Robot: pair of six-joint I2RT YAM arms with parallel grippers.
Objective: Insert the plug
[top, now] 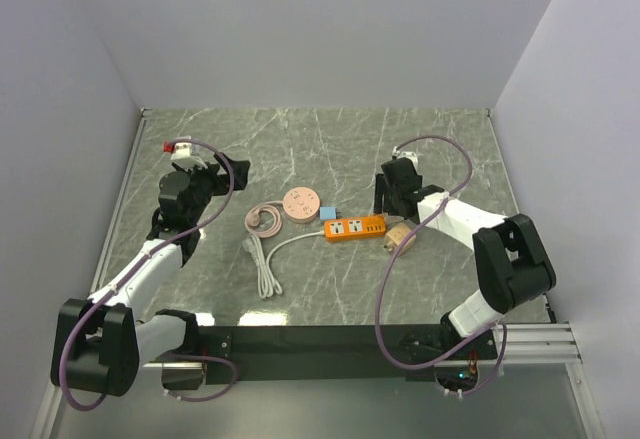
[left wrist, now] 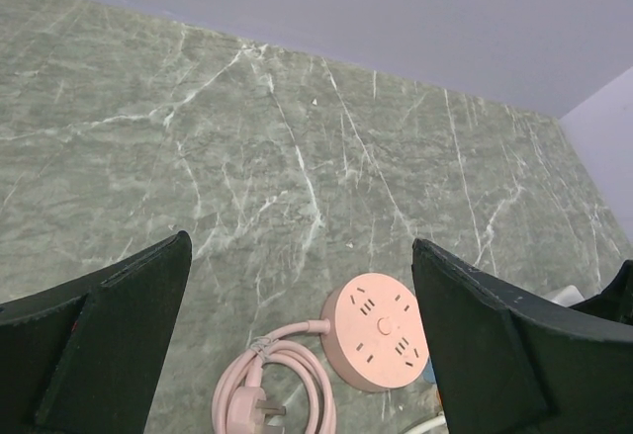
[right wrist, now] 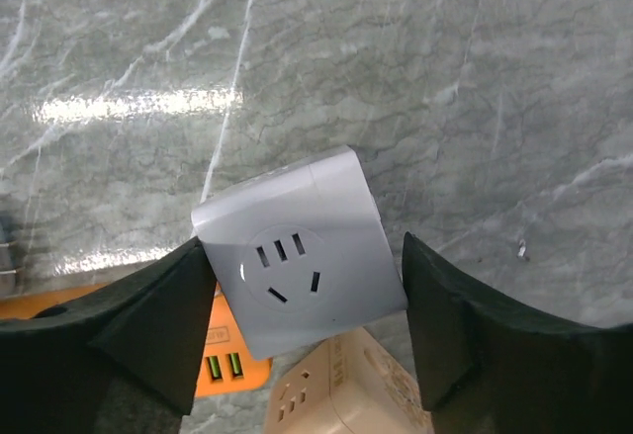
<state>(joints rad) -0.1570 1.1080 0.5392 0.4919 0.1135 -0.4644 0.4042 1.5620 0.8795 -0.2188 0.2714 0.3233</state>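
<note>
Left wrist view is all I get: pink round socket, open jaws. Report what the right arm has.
Observer: A white cube adapter sits between the jaws of the right gripper; they grip it.
Operator: Name what lies near it.
Observer: An orange power strip, with a beige cube socket beside it.
Operator: Say what leaves the strip's left end.
Observer: A white cable, running toward the pink coil.

I count 4 socket units: 1 pink strip (left wrist: 378, 330), 1 orange strip (top: 354, 227), 1 white cube (right wrist: 302, 266), 1 beige cube (right wrist: 336, 394). 2 cables w/ plugs: pink cable (left wrist: 272, 394), white cable (top: 268, 264). 1 blue block (top: 329, 213).
</note>
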